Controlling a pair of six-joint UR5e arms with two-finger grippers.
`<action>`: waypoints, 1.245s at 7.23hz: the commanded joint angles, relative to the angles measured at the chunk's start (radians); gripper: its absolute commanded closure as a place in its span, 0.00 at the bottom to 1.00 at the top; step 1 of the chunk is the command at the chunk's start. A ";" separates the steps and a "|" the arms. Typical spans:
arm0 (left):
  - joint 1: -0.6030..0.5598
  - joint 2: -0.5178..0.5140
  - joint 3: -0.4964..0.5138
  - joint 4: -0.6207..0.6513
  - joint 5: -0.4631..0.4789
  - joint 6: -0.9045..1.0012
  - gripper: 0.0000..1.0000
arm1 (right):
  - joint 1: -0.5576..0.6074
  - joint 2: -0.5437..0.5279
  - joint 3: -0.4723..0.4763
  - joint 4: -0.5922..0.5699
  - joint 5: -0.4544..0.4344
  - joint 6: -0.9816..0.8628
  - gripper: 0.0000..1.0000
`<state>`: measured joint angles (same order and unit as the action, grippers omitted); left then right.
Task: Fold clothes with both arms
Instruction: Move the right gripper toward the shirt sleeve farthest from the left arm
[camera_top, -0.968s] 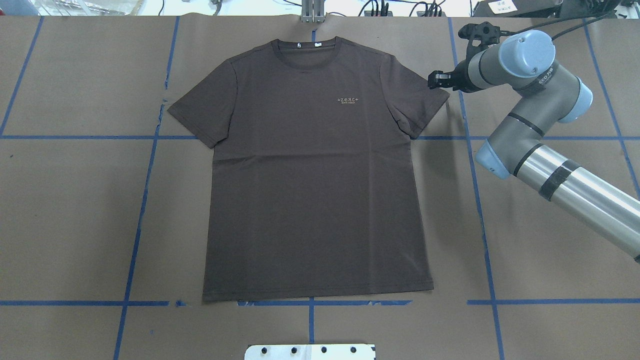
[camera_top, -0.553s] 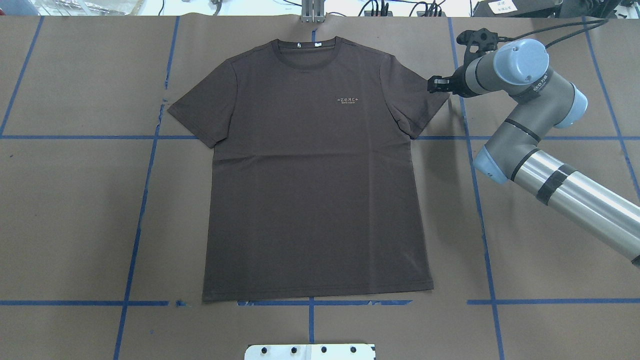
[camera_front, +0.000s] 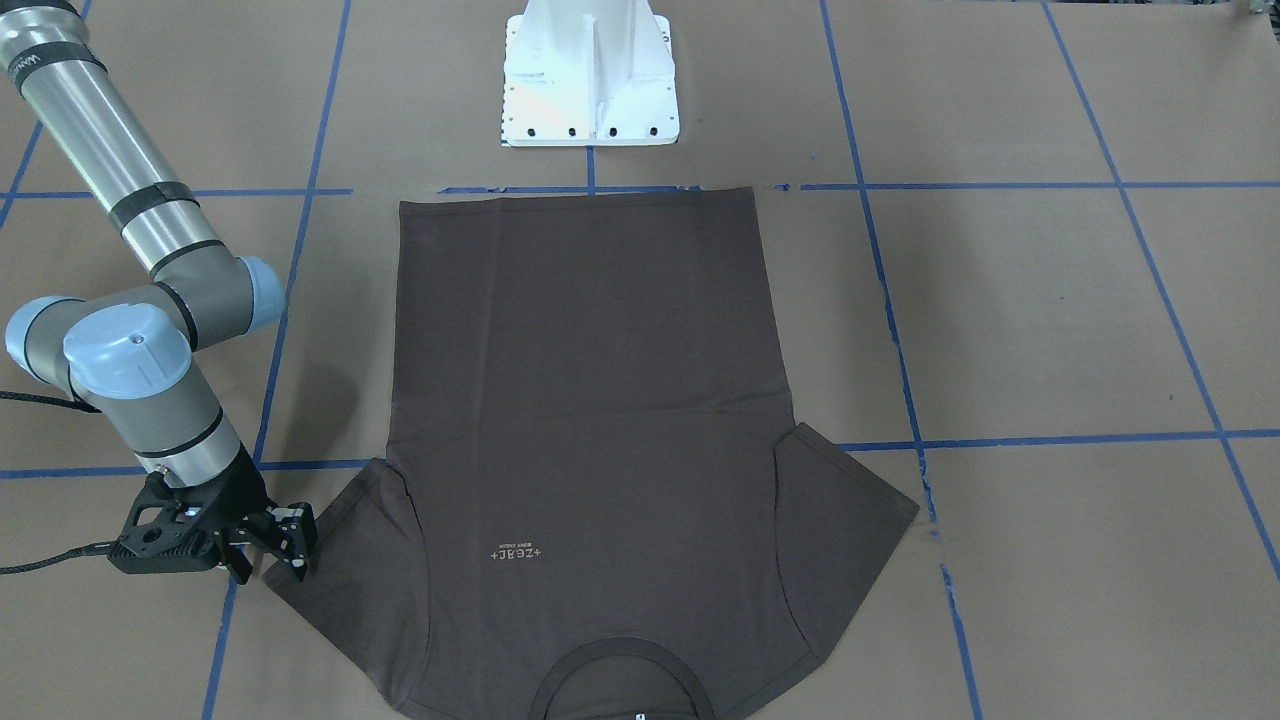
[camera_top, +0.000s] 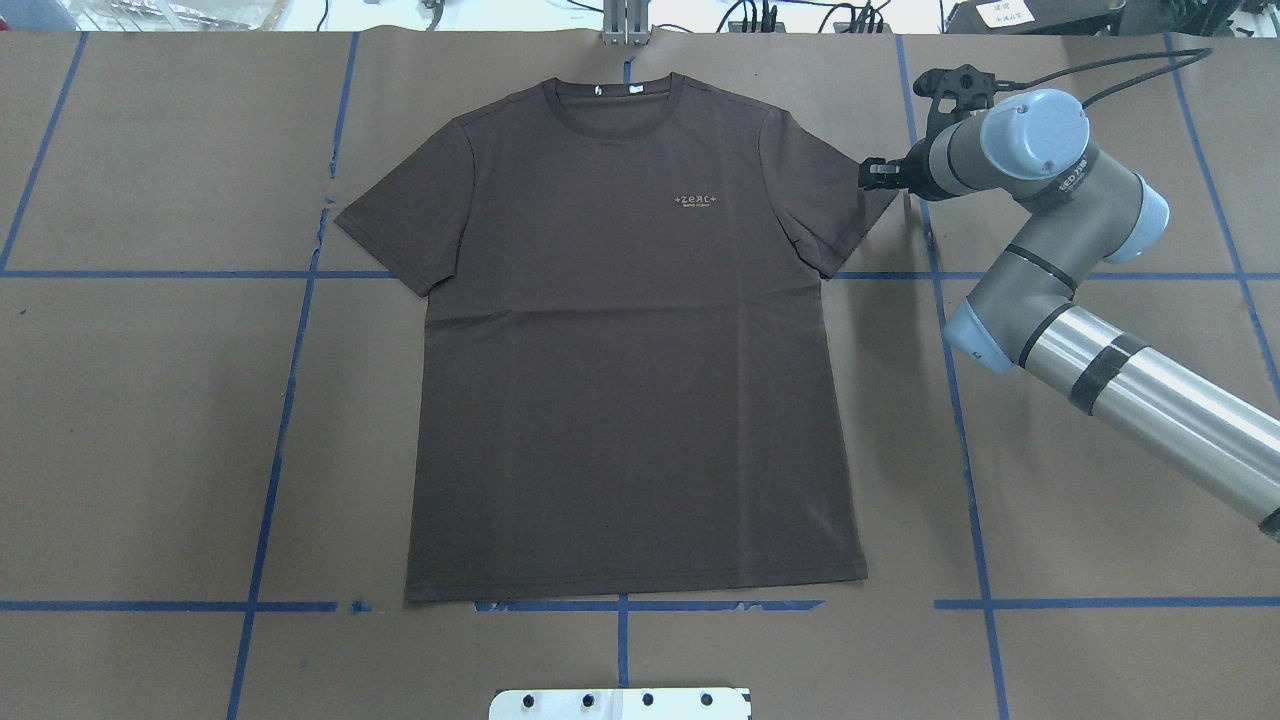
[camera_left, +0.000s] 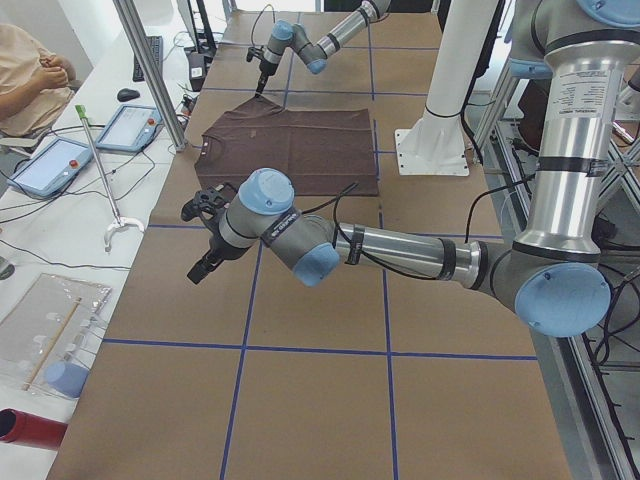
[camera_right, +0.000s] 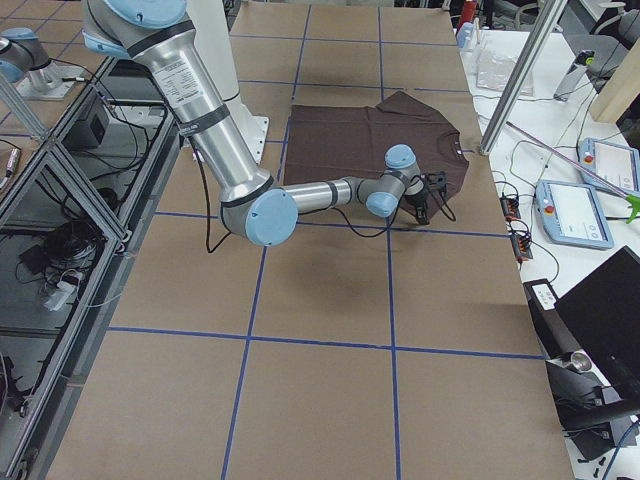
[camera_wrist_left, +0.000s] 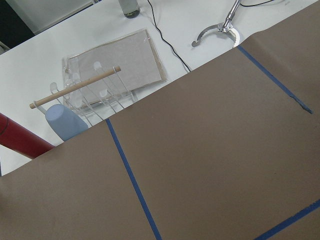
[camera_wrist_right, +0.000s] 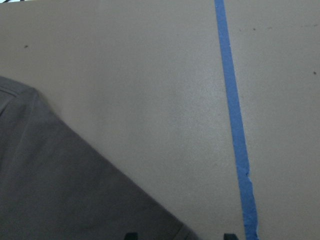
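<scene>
Paper (camera_top: 150, 430), brown and gridded with blue tape (camera_top: 289, 400), underlies T-shirt (camera_top: 620, 380).

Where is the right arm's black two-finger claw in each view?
Front-facing: right claw, lower left.
Overhead: upper right.
Exterior left: top, far arm.
Exterior right: centre, near arm.
Left wrist: absent.
Right wrist: tips, bottom edge.
Landmark: dark grey-brown T-shirt sleeve beside it.

The right arm (camera_top: 1150, 395) and left arm (camera_left: 400, 250) are silver-grey tubes with pale blue joint caps (camera_top: 1035, 120), black bands (camera_top: 1095, 365), black cables (camera_front: 40, 563), and a white pedestal (camera_front: 588, 70).
</scene>
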<state>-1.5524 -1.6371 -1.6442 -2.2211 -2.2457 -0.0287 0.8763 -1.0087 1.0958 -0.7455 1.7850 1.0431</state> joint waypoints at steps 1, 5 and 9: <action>0.000 0.000 0.000 0.000 0.000 0.001 0.00 | -0.005 0.011 -0.025 0.000 -0.015 0.000 0.35; 0.000 0.000 0.000 0.000 0.000 0.003 0.00 | -0.006 0.019 -0.028 0.000 -0.015 0.014 0.85; 0.000 0.000 0.001 0.000 0.000 0.004 0.00 | -0.006 0.070 -0.010 -0.058 -0.013 0.015 1.00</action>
<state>-1.5524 -1.6368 -1.6434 -2.2212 -2.2458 -0.0247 0.8702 -0.9699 1.0769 -0.7657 1.7705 1.0526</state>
